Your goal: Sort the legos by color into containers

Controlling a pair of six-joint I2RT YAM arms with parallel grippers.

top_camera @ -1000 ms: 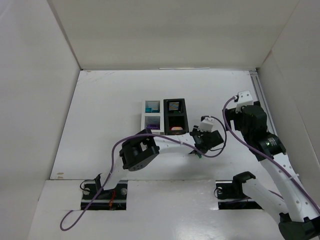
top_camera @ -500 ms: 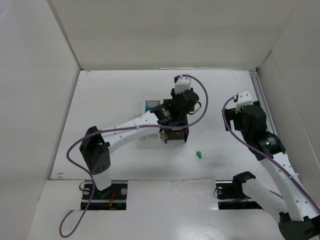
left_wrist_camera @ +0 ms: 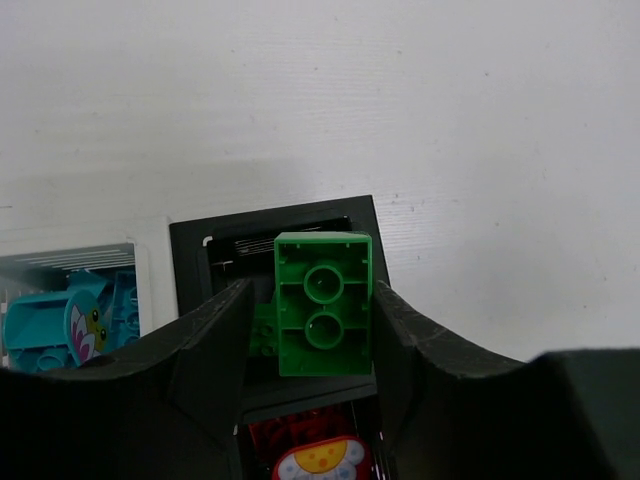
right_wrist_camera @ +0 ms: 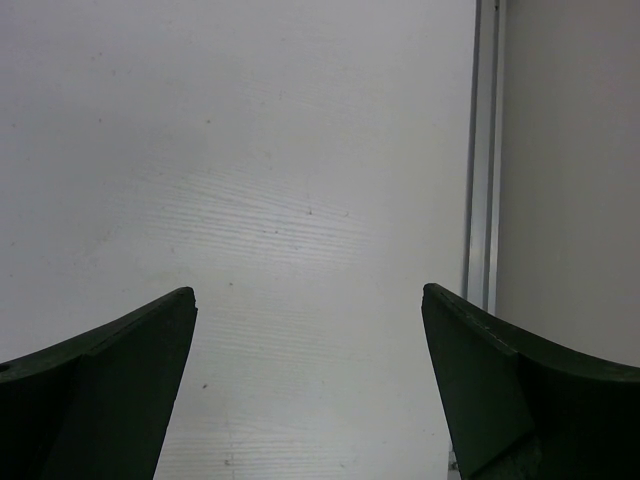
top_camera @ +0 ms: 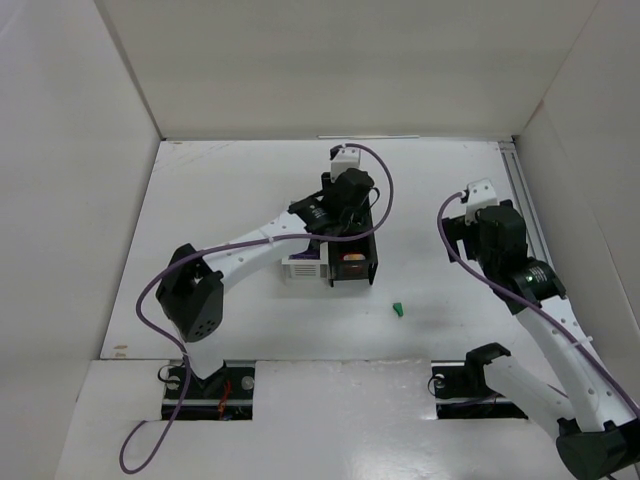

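My left gripper (top_camera: pixel 336 212) hangs over the back of the bin cluster (top_camera: pixel 362 275). In the left wrist view its jaws (left_wrist_camera: pixel 312 290) stand slightly apart around a green lego brick (left_wrist_camera: pixel 323 303), underside towards the camera. The brick lies against the right finger, with a gap at the left finger, over the back black bin (left_wrist_camera: pixel 190 250), where another green piece shows. The white bin (left_wrist_camera: pixel 150 262) holds teal legos. The near black bin holds red pieces and the red-yellow round piece (left_wrist_camera: pixel 320 460). A small green lego (top_camera: pixel 398 310) lies on the table. My right gripper (top_camera: pixel 468 222) is open and empty.
The front white bin (top_camera: pixel 305 262) holds purple pieces. White walls enclose the table on three sides. A metal rail (right_wrist_camera: pixel 483 150) runs along the right edge, just right of my right gripper (right_wrist_camera: pixel 310 300).
My left arm swung from beside the green lego at the front right up over the bins, then shifted slightly left. The small green lego stayed on the table. My right arm barely moved.
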